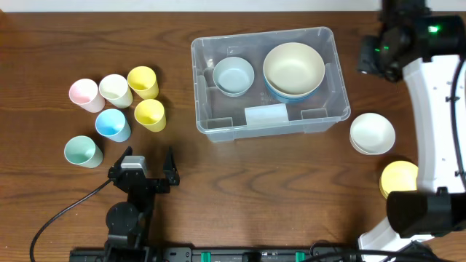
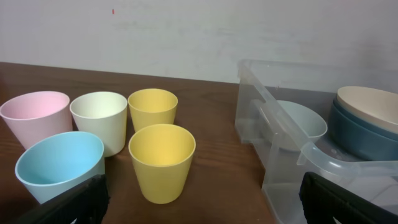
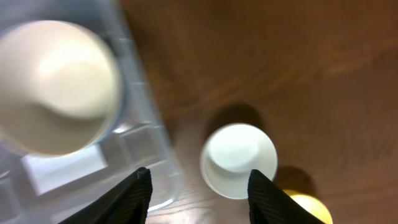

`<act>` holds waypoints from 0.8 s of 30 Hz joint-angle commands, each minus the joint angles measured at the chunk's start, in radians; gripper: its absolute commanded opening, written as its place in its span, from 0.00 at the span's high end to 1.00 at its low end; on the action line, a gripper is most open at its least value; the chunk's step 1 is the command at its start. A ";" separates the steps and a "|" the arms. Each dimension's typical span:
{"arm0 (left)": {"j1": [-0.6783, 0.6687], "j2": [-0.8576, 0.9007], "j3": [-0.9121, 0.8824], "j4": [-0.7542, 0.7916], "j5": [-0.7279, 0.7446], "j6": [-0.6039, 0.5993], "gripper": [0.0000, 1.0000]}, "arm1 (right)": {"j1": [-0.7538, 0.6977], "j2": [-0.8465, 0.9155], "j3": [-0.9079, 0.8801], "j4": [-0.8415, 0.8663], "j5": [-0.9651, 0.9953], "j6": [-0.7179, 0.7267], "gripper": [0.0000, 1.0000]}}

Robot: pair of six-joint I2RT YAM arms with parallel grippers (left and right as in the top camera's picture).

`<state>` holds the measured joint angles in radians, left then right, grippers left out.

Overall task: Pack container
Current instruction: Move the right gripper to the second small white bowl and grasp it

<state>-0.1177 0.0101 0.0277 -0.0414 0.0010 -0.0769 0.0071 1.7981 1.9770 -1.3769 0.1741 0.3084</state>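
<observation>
The white bowl (image 3: 239, 160), just beside the container (image 1: 262, 35), lies in line with the right gripper (image 3: 199, 186), whose fingers stand apart and empty.

The container (image 1: 206, 127), upper centre of the overhead frame, is showing clear, glossy plastic, its label patch (image 1: 266, 115) looking matt whitish. The cups (image 1: 149, 114) at left and the cream bowl (image 1: 293, 68) are reading as smooth matt plastic. The table (image 1: 58, 36) is showing dark grained wood, faintly sheened.
</observation>
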 commanded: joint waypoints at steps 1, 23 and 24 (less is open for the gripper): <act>0.006 -0.006 -0.024 -0.032 -0.008 0.013 0.02 | -0.080 0.009 -0.131 0.039 -0.051 0.047 0.47; 0.006 -0.006 -0.024 -0.032 -0.008 0.013 0.02 | -0.202 0.009 -0.665 0.503 -0.183 0.278 0.47; 0.006 -0.006 -0.024 -0.032 -0.008 0.013 0.02 | -0.202 0.009 -0.665 0.503 -0.174 0.299 0.48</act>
<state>-0.1177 0.0101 0.0277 -0.0414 0.0010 -0.0769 -0.1944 1.8091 1.3231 -0.8764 -0.0254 0.5076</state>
